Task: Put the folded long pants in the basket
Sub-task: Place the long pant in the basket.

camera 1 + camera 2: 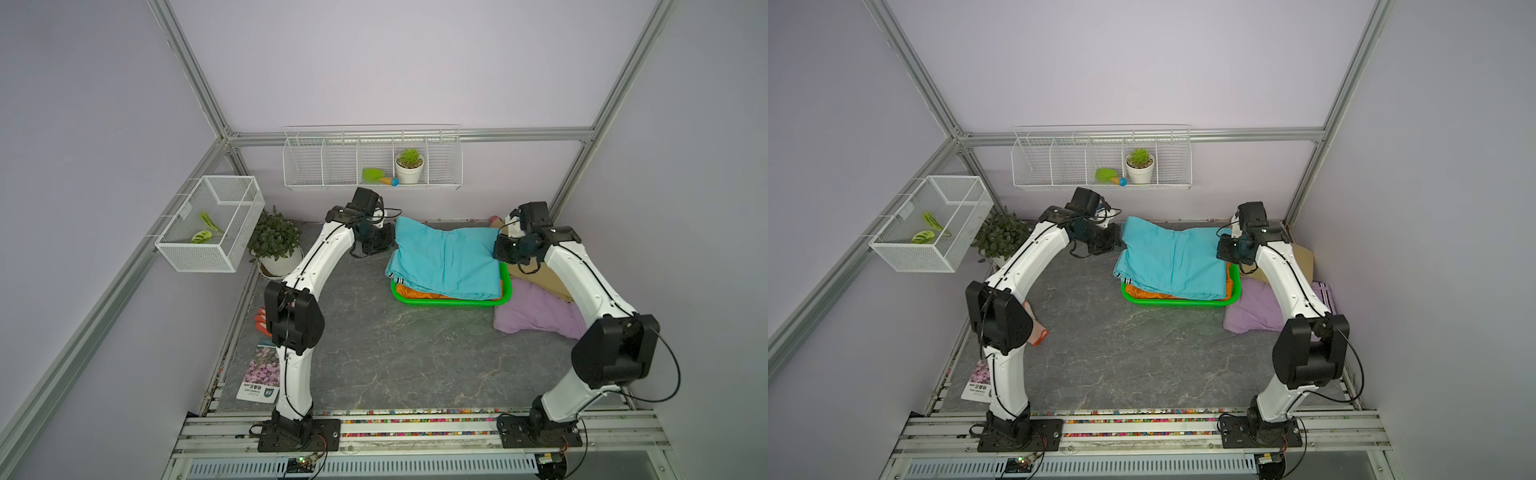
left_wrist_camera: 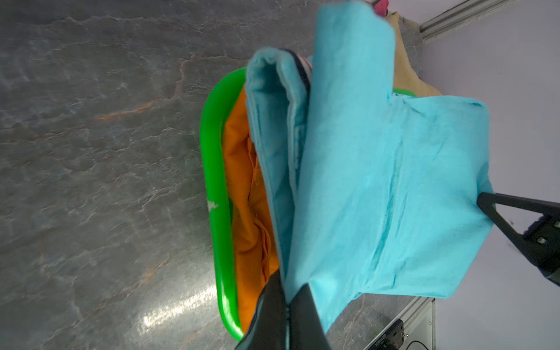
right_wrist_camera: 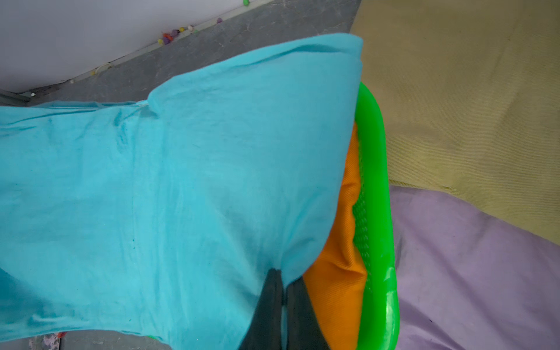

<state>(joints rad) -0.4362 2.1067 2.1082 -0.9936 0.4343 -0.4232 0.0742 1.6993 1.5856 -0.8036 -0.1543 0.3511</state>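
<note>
Orange pants [image 2: 242, 181] in basket [image 2: 213, 169], teal pants [image 1: 444, 257] over it — left jaws, right jaws clenched on it — lilac pants [image 1: 536, 316], tan pants [image 3: 469, 91] on tabletop [image 1: 395, 353].

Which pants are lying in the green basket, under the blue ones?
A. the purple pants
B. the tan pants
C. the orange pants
C: the orange pants show inside the basket under the blue pants, while the purple pants and tan pants lie outside it.
</note>
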